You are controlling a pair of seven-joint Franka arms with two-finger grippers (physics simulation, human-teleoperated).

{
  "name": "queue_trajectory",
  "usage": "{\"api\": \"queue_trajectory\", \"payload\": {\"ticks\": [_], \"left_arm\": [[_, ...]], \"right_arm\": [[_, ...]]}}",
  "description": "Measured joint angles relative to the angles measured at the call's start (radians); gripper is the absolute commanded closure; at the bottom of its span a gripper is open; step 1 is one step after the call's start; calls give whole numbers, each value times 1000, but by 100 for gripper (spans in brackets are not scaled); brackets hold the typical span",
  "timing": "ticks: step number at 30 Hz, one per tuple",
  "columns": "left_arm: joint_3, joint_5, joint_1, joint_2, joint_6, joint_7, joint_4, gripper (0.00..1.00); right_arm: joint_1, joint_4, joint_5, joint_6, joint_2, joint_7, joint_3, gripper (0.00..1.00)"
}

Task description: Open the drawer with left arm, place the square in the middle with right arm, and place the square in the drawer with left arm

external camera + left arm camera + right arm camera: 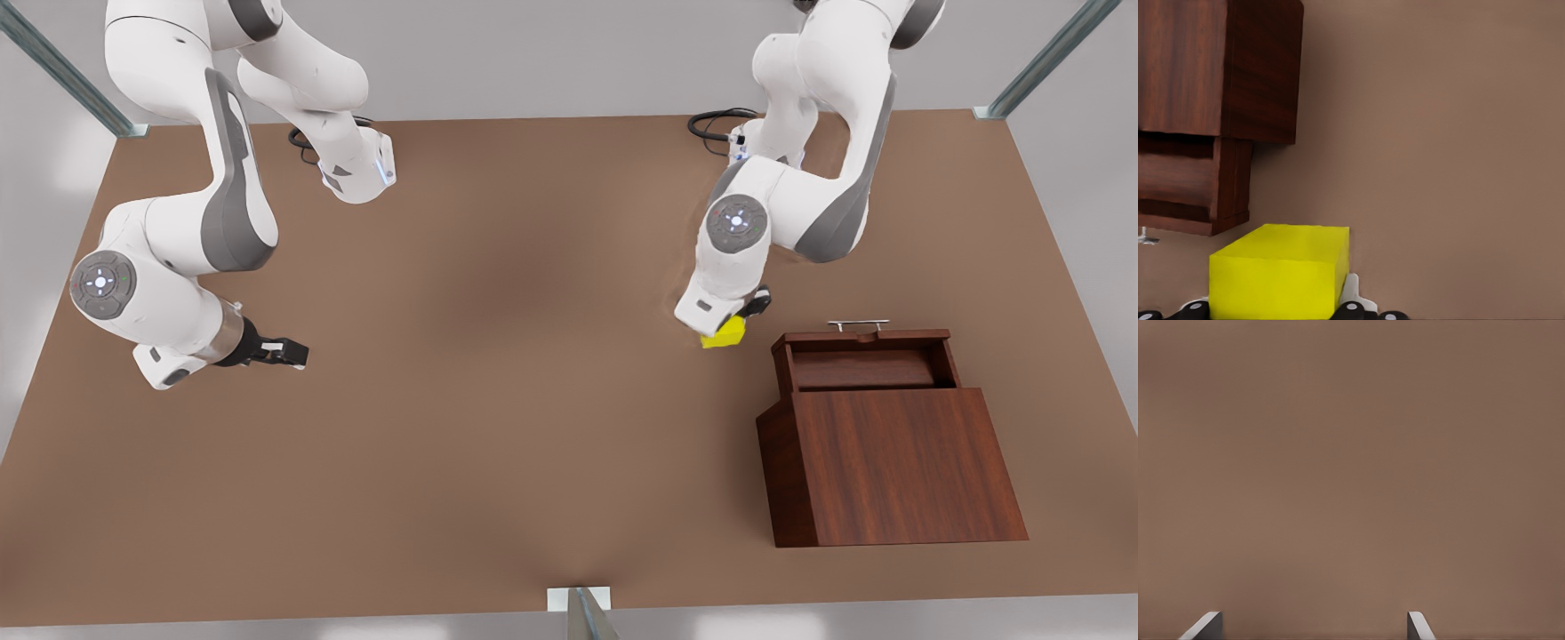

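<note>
Left gripper, on the arm at the front view's right, clamped on the square, the yellow cube held between the fingers just off the cabinet's handle-side corner, near the drawer. In the left wrist view, square wedged between the black fingertips, cabinet and pulled-out drawer close beyond it. Whether the cube touches the tabletop or hangs just above it, cannot tell. Drawer pulled open, its shallow wooden tray bare inside, silver bar handle on the side facing away from the cabinet body. Right gripper, on the arm at the front view's left, waiting well apart from the cabinet, fingers spread and holding nothing; in the right wrist view, two grey fingertips set wide over bare tabletop. Tabletop a plain matte brown sheet, darker in a soft shaded band toward the middle, far from the cabinet. Black cables coiled at the arm base on the cabinet's side of the table, another coil at the far arm's base. Metal frame struts rising from the table corners, a short metal bracket at the table edge nearest the camera. Pale grey walls all around the table.
</note>
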Motion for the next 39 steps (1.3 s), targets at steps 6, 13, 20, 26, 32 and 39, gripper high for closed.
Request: {"api": "queue_trajectory", "payload": {"ticks": [6, 13, 20, 26, 32, 39], "left_arm": [[39, -79, 214, -29, 207, 292, -209, 40], [42, -81, 293, -21, 225, 381, -274, 40], [42, -73, 366, 18, 302, 418, -268, 40], [43, -59, 406, 29, 302, 589, -272, 40], [70, -54, 433, 53, 306, 601, -267, 0], [44, -66, 426, 13, 181, 566, -153, 0]], "right_arm": [[-1, 3, 0, -5, -2, -2, 0, 0], [0, 0, 0, 0, 0, 1, 0, 0], [-1, 0, 0, -1, 0, 0, -1, 0], [-1, 2, 1, -9, -2, 0, -1, 0], [-2, 2, 0, -9, -2, -2, -2, 0], [-5, 2, 1, -12, -3, -3, -2, 0]]}}
